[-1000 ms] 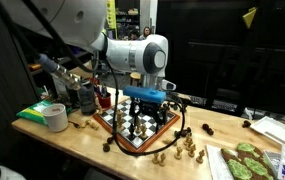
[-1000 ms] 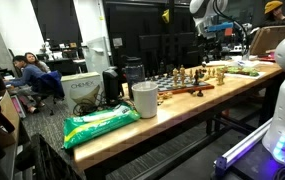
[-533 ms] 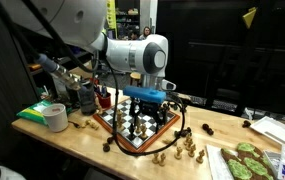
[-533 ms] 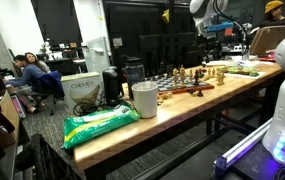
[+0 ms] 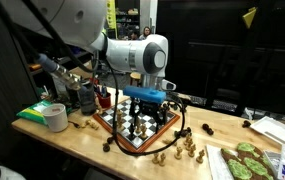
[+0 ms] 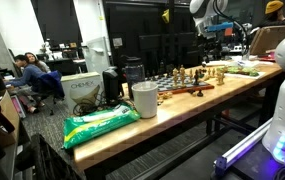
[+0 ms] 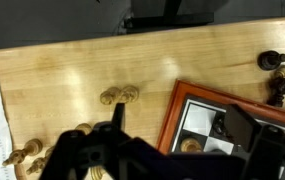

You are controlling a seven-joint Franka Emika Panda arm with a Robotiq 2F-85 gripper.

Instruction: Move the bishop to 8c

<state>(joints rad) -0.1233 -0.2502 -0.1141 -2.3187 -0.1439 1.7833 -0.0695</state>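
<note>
The chessboard (image 5: 115, 134) with a red-brown frame lies on the wooden table; it shows in both exterior views (image 6: 187, 90). My gripper (image 5: 147, 99) hovers well above it. In the wrist view the gripper (image 7: 182, 126) is open over a corner of the board (image 7: 172, 112). A light piece (image 7: 190, 146) stands on the dark square next to the corner square between the fingers, and a dark piece (image 7: 222, 124) stands beside one finger. I cannot tell which piece is the bishop.
Light pieces (image 5: 187, 150) and dark pieces (image 5: 207, 130) stand off the board on the table. A white cup (image 5: 56, 117) and a green bag (image 6: 100, 125) are at one end. A cloth with a green print (image 5: 247, 160) is at the other end.
</note>
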